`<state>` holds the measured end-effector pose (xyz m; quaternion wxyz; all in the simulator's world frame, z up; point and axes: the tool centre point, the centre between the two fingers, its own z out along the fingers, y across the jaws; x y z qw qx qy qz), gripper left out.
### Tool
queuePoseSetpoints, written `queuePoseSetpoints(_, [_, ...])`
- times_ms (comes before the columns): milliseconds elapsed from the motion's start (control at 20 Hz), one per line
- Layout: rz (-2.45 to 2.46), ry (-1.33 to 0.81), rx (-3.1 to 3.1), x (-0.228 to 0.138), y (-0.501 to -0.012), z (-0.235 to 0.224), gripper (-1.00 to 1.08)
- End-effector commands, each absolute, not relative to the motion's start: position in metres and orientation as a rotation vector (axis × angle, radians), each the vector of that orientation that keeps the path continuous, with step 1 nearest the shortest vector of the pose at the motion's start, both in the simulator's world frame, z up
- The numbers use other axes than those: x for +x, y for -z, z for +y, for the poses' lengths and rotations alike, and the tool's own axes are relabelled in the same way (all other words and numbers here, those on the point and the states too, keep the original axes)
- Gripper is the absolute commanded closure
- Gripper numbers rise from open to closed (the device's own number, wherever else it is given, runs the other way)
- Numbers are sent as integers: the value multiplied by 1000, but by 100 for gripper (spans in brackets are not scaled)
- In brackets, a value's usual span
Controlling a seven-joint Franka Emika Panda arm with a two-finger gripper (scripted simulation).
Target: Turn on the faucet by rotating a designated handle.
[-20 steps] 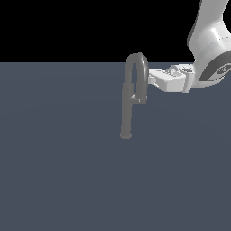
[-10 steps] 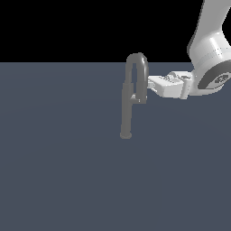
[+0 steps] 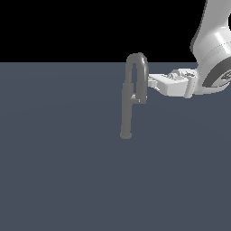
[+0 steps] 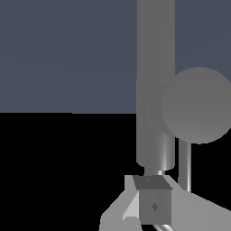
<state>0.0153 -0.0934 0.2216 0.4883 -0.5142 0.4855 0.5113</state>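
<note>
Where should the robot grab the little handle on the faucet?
Probably at the free tip of the handle, coming from the exterior view's right, where the gripper already is. The stub sticks out sideways from the faucet post towards that side, so its end is the easiest part to push round.

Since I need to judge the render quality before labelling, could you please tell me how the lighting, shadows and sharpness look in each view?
Exterior view: flat, even light, no cast shadows on the floor, only a soft highlight on the faucet and gloss on the white arm; edges slightly pixelated. Wrist view: the faucet looms very close, oversized, smoothly shaded, with the fingers cropped at the frame edge.
</note>
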Motion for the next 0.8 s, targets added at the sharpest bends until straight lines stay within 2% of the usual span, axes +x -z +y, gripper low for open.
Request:
queuePoseSetpoints(0, [1180, -1243, -1250, 11, -224, -94, 108])
queuePoseSetpoints(550, [1180, -1243, -1250, -16, -225, -95, 108])
queuePoseSetpoints(650, [1175, -1224, -1259, -8, -230, -94, 108])
queuePoseSetpoints(750, [1176, -1228, -1257, -15, -226, -95, 108])
